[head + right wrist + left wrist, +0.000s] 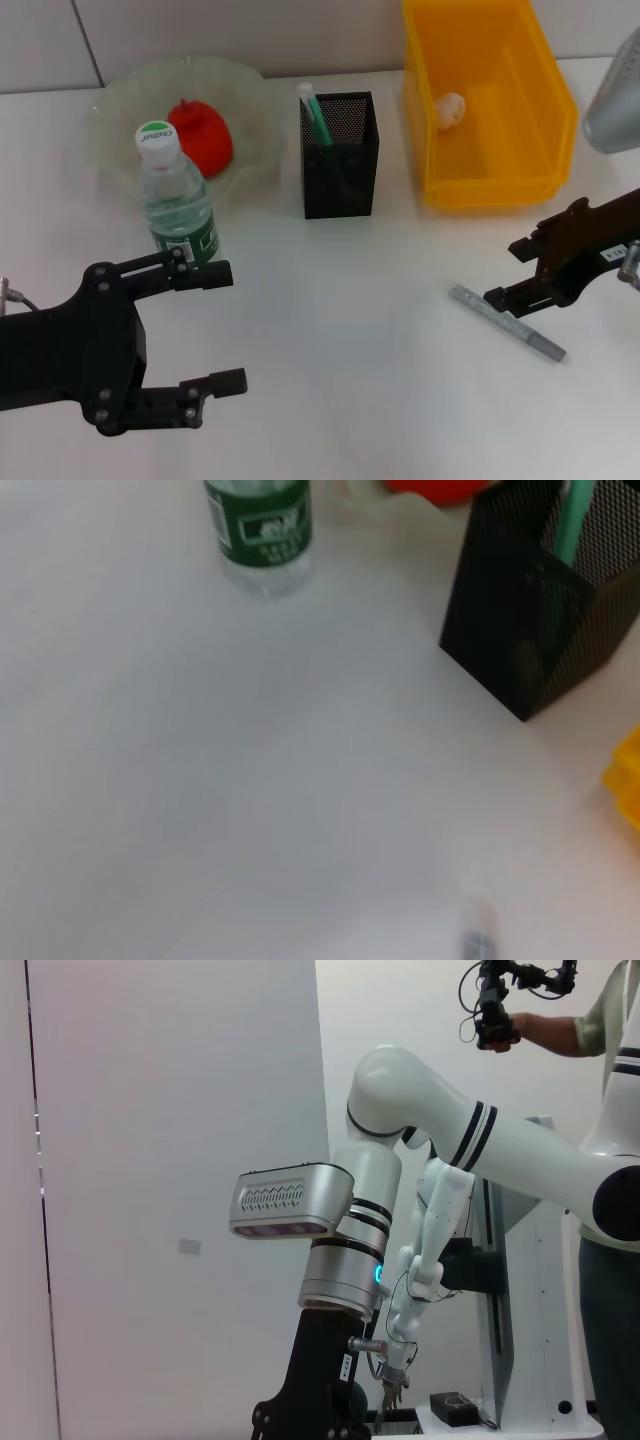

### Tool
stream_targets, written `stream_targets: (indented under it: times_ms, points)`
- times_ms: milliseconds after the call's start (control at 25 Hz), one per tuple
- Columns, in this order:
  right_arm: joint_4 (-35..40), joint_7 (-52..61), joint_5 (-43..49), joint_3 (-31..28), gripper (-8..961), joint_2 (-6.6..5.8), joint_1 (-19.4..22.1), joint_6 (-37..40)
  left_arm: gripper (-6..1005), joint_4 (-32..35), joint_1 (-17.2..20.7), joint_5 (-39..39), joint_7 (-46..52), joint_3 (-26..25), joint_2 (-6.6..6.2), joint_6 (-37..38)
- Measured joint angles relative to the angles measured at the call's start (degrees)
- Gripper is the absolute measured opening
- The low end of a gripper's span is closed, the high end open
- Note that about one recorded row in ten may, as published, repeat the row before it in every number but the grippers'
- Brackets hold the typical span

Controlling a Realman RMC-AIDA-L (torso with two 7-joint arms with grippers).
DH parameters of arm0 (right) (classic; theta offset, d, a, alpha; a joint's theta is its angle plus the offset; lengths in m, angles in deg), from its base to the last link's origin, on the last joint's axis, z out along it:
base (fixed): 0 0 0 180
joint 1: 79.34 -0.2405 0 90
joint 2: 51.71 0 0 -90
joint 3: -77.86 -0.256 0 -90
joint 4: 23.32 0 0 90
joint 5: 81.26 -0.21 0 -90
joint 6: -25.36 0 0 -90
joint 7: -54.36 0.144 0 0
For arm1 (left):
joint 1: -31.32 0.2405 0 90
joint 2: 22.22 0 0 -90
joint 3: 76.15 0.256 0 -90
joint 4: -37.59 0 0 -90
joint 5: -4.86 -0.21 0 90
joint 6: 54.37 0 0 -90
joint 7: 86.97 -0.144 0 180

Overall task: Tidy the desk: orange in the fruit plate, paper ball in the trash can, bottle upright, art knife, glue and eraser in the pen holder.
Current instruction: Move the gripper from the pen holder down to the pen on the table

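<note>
I log a clear plastic water bottle (180,195) with green label, upright at upper left, just before a translucent scalloped fruit plate (120,110) holding a glossy red-orange fruit (203,133). Centre top: a black mesh square pen holder (340,160) containing a green-and-white stick (315,112). Upper right: a yellow plastic bin (500,130) with a crumpled pale paper ball (450,108) inside. Flat grey art knife (507,322) lies lower right; the right gripper (520,272), released, sits at its upper end. Left gripper (222,325), lower left, spread wide, holds nothing.
</note>
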Motion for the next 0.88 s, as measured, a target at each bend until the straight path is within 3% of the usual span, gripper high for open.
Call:
stream_targets:
  times_ms: [320,600,880]
  points:
    - [1.8,12.3,11.0,5.6,679,-0.14,-5.0,2.5,801,0.0,-0.3,0.0,0.0,0.0,0.00,0.0]
    - [1.0,17.1,13.3,8.0,679,-0.11,-6.1,2.7,801,-0.3,-0.3,0.0,0.0,0.0,0.00,0.0]
    - [-4.7,18.2,13.3,8.3,679,-0.07,-7.9,2.3,801,-0.9,-0.3,0.0,-0.3,0.2,0.00,0.0]
